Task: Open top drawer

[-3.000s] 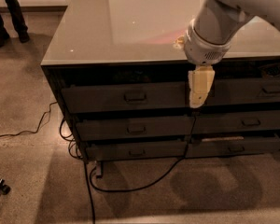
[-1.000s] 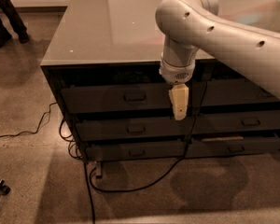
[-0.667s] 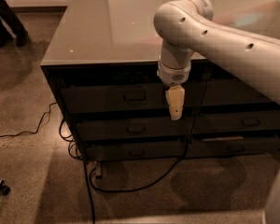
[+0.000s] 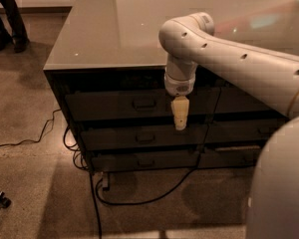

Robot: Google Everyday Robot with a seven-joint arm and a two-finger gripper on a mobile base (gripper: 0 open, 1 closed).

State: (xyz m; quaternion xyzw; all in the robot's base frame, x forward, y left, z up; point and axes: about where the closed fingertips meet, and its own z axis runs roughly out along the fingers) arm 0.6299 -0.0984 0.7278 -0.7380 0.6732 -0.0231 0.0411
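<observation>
The tool (image 4: 179,114) has moved left across the top drawer (image 4: 102,106) front, from its right end to just right of the handle (image 4: 144,103), and hangs clearly lower. The arm (image 4: 239,59) now stretches across the worktop (image 4: 89,39).

One top drawer (image 4: 104,106) and two slimmer drawers (image 4: 114,138) beneath it, three in the left stack; three loop handles (image 4: 144,103) there; one robot arm (image 4: 239,63); one end effector (image 4: 180,124), hanging before the top drawer, right of its handle; one tabletop (image 4: 114,29); one person (image 4: 10,14), two legs showing.
</observation>
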